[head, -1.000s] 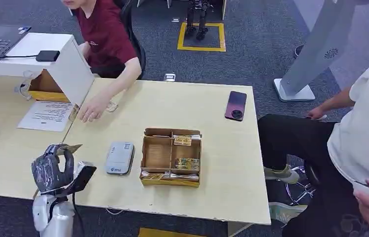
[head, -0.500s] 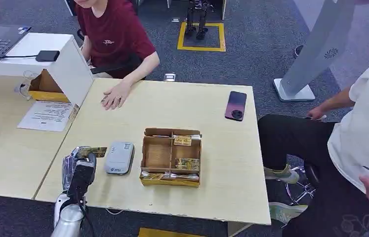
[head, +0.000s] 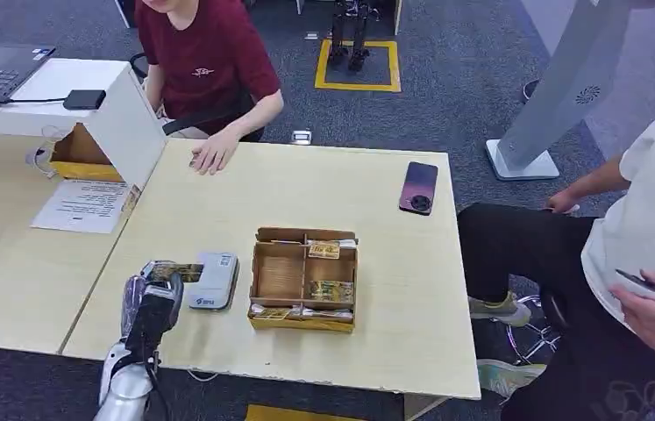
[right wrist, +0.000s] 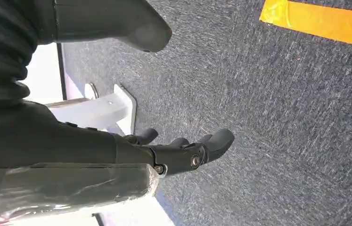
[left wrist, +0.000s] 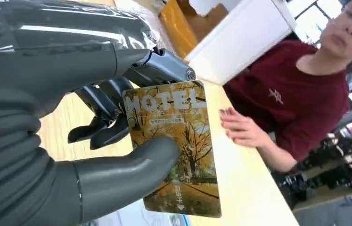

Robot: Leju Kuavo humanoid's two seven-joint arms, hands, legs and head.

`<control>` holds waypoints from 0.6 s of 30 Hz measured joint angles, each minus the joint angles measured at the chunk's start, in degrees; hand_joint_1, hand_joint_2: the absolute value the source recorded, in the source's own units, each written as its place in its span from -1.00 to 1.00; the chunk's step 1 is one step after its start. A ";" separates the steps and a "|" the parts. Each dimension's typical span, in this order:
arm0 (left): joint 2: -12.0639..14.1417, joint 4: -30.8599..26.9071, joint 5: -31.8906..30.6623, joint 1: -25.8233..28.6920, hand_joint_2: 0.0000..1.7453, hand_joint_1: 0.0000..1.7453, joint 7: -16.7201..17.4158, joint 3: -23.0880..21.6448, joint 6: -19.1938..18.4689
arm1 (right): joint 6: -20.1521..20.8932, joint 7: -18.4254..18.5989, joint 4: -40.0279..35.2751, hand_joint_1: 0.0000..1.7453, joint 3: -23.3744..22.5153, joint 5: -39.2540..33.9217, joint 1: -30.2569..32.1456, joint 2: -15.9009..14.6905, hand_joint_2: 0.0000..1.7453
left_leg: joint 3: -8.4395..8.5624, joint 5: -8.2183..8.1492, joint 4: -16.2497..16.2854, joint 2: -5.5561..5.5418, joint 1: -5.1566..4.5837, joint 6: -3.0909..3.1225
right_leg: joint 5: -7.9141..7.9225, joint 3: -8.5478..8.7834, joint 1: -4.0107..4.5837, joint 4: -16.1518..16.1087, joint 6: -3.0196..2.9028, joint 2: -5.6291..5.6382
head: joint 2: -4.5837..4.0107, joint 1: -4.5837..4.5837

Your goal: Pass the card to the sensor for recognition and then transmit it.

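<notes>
Because the card must be read before it is handed on, the left hand pinches it flat between thumb and fingers at the near left of the table, its far end reaching over the grey sensor just to the right. Right of that sits the cardboard tray of spare cards. Hanging idle over the carpet, the right hand holds nothing, fingers loosely apart.

Left robot hand pinches the card; right robot hand hangs loosely spread.
</notes>
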 joint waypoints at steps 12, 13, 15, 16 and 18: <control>-1.03 1.02 -2.60 -1.19 1.00 1.00 5.79 -6.16 -1.86 | 0.00 0.22 0.00 -1.00 -0.94 1.16 -0.07 0.44 1.00 | 0.01 0.01 0.03 -0.01 0.00 0.00 | 0.02 0.00 0.00 -0.01 0.03 -0.01 | 0.00 0.00; -1.23 1.18 -2.66 -1.45 1.00 1.00 5.95 -6.63 -1.99 | 0.02 0.22 0.00 -1.00 -0.94 1.29 -0.09 0.46 1.00 | 0.01 0.01 0.03 0.01 0.00 0.00 | 0.02 -0.01 0.00 -0.01 0.03 0.01 | 0.00 0.00; -2.00 1.88 -2.95 -2.23 1.00 1.00 6.91 -7.98 -2.21 | 0.02 0.22 0.00 -1.00 -1.01 1.68 -0.08 0.48 1.00 | 0.00 0.01 0.03 0.01 0.00 0.00 | 0.03 0.00 0.00 -0.01 0.03 0.01 | 0.00 0.00; -2.14 2.25 -3.08 -2.70 1.00 1.00 7.35 -8.44 -1.99 | 0.02 0.22 0.00 -1.00 -1.01 1.90 -0.09 0.48 1.00 | 0.00 0.01 0.03 0.01 0.00 0.00 | 0.03 -0.01 0.00 -0.01 0.03 0.01 | 0.00 0.00; -2.54 2.80 -3.13 -3.31 1.00 1.00 7.65 -9.05 -1.75 | 0.02 0.22 0.00 -1.00 -1.01 1.97 -0.10 0.48 1.00 | 0.00 0.00 0.04 0.01 0.00 0.01 | 0.03 -0.01 0.00 -0.01 0.03 0.02 | 0.00 0.00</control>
